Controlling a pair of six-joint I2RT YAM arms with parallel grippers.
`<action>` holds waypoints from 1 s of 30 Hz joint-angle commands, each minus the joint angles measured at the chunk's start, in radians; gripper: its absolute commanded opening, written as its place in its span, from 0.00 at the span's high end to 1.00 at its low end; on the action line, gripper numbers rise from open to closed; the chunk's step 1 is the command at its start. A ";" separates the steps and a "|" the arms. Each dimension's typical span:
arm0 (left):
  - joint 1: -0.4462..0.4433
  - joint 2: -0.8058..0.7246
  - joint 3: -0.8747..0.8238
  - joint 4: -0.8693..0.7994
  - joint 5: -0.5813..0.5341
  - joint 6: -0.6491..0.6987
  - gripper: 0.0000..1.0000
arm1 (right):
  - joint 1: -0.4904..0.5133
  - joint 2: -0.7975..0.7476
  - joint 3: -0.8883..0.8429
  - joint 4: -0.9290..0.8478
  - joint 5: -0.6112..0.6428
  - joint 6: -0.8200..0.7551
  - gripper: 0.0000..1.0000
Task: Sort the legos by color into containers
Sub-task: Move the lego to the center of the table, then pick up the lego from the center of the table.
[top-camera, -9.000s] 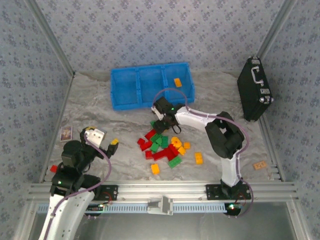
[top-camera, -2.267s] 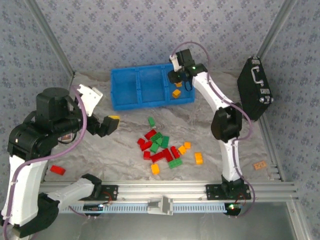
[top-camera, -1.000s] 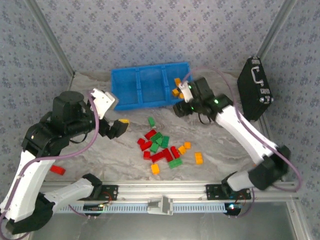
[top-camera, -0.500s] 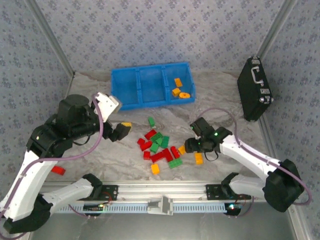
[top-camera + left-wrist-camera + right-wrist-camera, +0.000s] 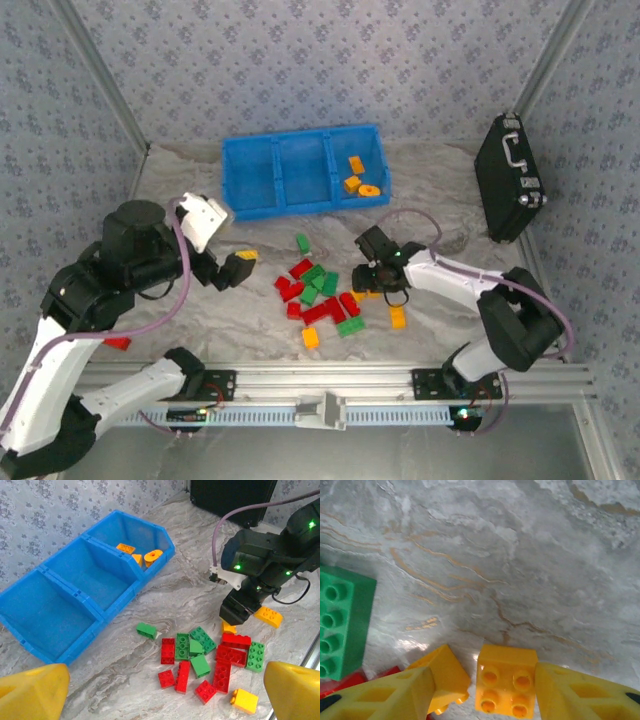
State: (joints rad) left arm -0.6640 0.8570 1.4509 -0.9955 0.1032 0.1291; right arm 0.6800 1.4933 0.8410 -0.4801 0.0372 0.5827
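- Legos (image 5: 322,295): loose heap of red, green and orange at centre frame on the marbled surface (image 5: 440,175). Three orange pieces (image 5: 357,178) already sit in the right compartment of the blue tray (image 5: 290,208), upper centre.
- Right gripper (image 5: 484,674): low at the heap's right edge, jaws spread either side of an orange brick (image 5: 506,687). Arm stretched low from lower right.
- Left gripper (image 5: 165,690): spread wide, empty, above the surface left of the heap. Arm raised, elbow bent, left of frame.
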 commanded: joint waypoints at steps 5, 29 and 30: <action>-0.009 -0.013 -0.010 0.004 -0.008 -0.013 0.00 | 0.009 0.076 0.010 -0.051 0.070 -0.016 0.47; -0.038 0.030 -0.020 0.059 0.020 0.007 0.00 | -0.012 -0.187 -0.140 0.023 -0.029 -0.289 0.35; -0.041 0.030 -0.017 0.053 0.017 0.004 0.00 | -0.013 -0.179 -0.144 0.035 -0.035 -0.294 0.35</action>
State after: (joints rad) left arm -0.6930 0.9154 1.4273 -0.9733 0.1329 0.1375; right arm 0.6777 1.2972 0.7181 -0.4793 0.0391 0.3473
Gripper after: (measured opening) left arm 0.998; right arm 0.650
